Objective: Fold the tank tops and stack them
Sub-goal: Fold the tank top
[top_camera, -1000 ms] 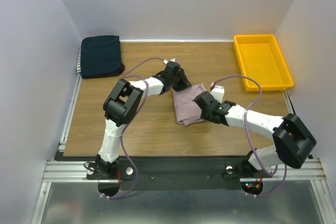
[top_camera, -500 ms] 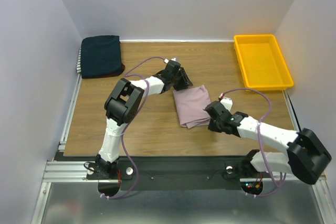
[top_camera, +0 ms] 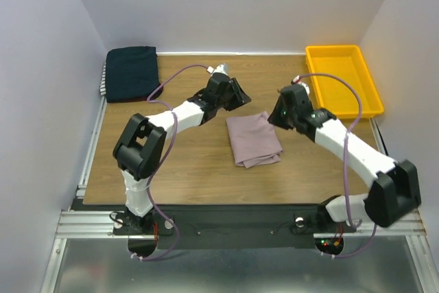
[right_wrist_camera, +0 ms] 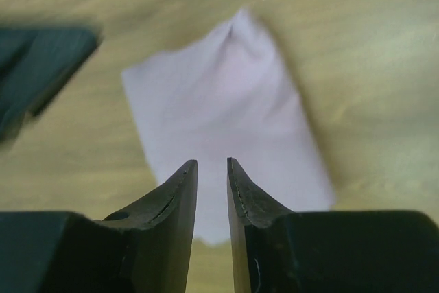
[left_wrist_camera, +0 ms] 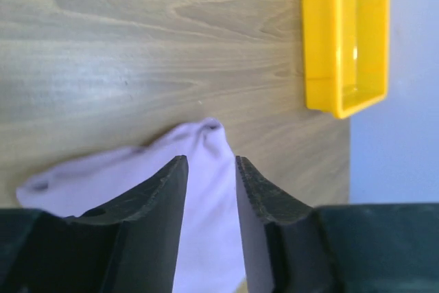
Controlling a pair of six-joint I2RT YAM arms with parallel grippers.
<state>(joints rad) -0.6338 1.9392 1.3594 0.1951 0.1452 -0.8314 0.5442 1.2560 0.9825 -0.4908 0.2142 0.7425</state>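
Since the pale pink tank top (top_camera: 254, 139) already lies folded into a neat rectangle in the middle of the wooden table (top_camera: 185, 169), from overhead both arms seem to be lifting up and away from the cloth. The left gripper (top_camera: 238, 94) hovers off its far left corner and the right gripper (top_camera: 279, 112) off its far right corner, neither touching it. The stack of folded tank tops (top_camera: 132, 73), dark navy uppermost, sits in the far left corner, well apart from the pink one, and I'd guess that is where the pink one goes next. The yellow plastic tray (top_camera: 343, 80) stands in the far right corner. From the left wrist, the two dark fingers (left_wrist_camera: 154, 200) stand a modest way apart with nothing between them. The pink cloth lies flat on the wood below and just beyond the tips, and the tray is further off to the right. From the right wrist, the jaws are drawn close, only a narrow slit between them, and empty. The folded top is spread on the table ahead of and beneath the tips, clear of them. A dark blur at the left edge I cannot make out.
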